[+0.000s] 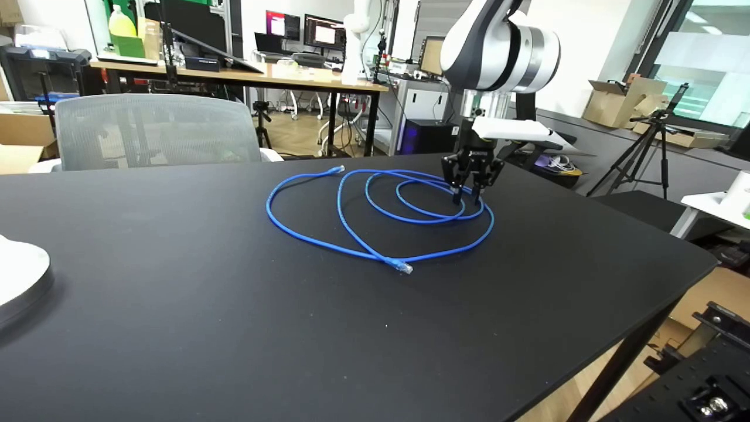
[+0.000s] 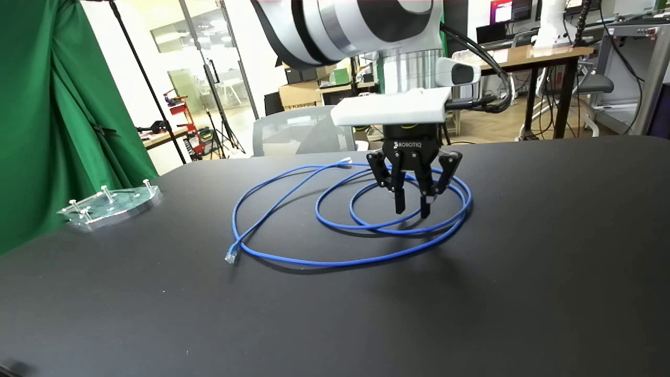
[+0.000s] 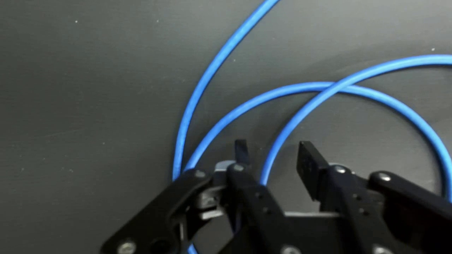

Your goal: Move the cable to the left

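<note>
A long, thin, bright-blue flexible cable (image 2: 325,264) with clear plugs is spread in loose, overlapping loops on the flat, matte-black bench (image 1: 234,322), under and around the jaws. The black metal jaws are pointed downward and part-way spread; a gap is shown between their tips in all three views. In the wrist view, a single blue strand (image 3: 269,165) is seen within that gap, but whether it is touched by either tip cannot be told. Two further strands are drawn close together just beside one jaw and are partly hidden by it; by the other, a wide curve of the cable is seen. In an exterior view, a clear plug (image 1: 405,268) is found in front of the jaws and well apart from them. Directly above the jaws, a flat white panel (image 2: 392,107) is mounted on the white-and-dark-grey robot arm (image 2: 345,26). Behind the jaws, past the far edge of the bench, a grey mesh chair (image 2: 301,131) is seen. Well to one side of the jaws, a clear bolt-studded plate (image 2: 120,207) is rested on the bench near a green fabric curtain (image 2: 63,115).
</note>
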Available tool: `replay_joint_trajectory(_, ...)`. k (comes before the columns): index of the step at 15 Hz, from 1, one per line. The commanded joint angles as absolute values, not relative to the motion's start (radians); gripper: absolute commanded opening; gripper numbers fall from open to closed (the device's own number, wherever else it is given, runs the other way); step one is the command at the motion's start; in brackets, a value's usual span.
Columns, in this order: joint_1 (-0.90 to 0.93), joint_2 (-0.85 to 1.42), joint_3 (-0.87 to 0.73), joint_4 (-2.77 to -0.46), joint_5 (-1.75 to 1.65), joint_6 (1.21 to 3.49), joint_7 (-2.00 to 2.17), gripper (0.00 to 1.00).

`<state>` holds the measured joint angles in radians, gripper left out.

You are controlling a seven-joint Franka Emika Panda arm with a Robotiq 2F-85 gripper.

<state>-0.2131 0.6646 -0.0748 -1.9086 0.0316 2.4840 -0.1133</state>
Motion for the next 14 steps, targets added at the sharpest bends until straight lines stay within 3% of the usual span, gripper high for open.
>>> replay_joint_trajectory(1,-0.221,0.677,-0.074,-1.88,0.041,2.465,-0.118,0.11)
replay_joint_trajectory(4,-0.222,0.68,-0.077,-1.879,0.041,2.458,-0.115,0.0)
replay_joint_trajectory(11,-0.233,0.68,-0.075,-1.882,0.055,2.448,-0.116,0.0)
replay_joint_trajectory(13,-0.232,0.675,-0.077,-1.884,0.058,2.449,-0.108,0.26)
replay_joint_trajectory(14,-0.23,0.673,-0.079,-1.886,0.059,2.453,-0.104,0.33)
